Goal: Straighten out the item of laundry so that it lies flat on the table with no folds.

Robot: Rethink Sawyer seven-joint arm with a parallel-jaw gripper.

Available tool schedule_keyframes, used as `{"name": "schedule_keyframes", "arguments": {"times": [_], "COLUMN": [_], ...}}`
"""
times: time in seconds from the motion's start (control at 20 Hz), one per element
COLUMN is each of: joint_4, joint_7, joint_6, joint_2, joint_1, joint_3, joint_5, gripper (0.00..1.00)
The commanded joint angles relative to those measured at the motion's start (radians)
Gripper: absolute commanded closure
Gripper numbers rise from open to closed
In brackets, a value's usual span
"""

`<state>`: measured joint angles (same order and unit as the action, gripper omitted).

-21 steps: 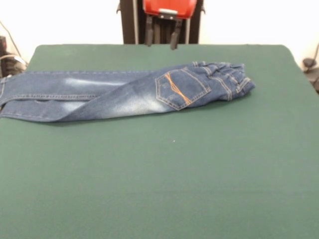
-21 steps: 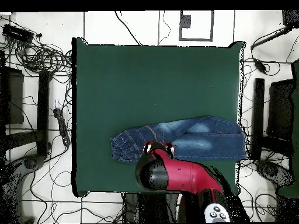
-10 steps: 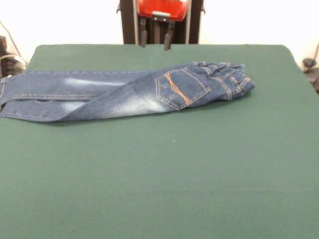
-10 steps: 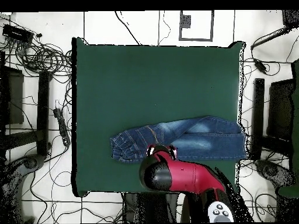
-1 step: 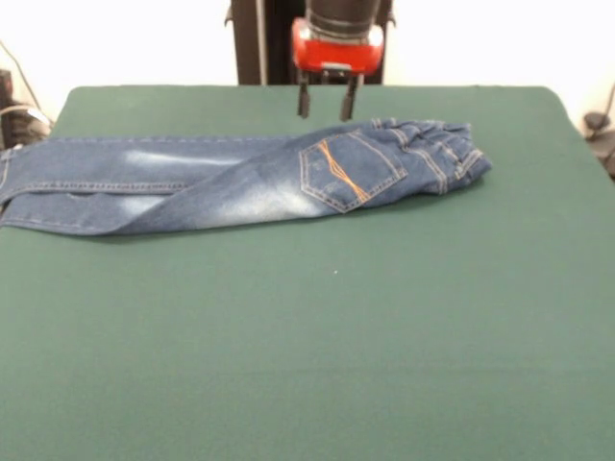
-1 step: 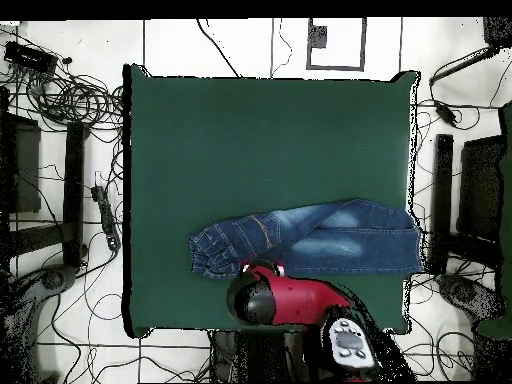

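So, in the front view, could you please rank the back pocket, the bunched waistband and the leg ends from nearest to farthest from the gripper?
1. Back pocket: just below the gripper, on the jeans.
2. Bunched waistband: off to the picture's right.
3. Leg ends: far off at the table's left edge.

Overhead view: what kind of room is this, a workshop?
Probably a robotics lab. A green felt-topped table holds only small jeans, a red robot arm reaches over its edge, and cables sprawl across the tiled floor around it.
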<state>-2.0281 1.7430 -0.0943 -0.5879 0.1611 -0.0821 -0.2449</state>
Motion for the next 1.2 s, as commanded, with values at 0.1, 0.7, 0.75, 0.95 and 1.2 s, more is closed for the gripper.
{"name": "schedule_keyframes", "arguments": {"times": [0.1, 0.7, 0.75, 0.95, 1.2], "joint_4": [-0.034, -0.081, -0.080, -0.076, -0.063], "joint_7": [0.402, 0.535, 0.538, 0.531, 0.426], "joint_6": [0.247, 0.476, 0.482, 0.457, 0.252], "joint_2": [0.222, 0.353, 0.356, 0.342, 0.252], "joint_1": [-0.114, -0.147, -0.145, -0.139, -0.232], "joint_3": [-0.004, 0.039, 0.041, 0.043, -0.041], "joint_5": [0.196, 0.431, 0.430, 0.416, 0.432], "gripper": [0.00, 0.00, 0.00, 0.00, 0.00]}}
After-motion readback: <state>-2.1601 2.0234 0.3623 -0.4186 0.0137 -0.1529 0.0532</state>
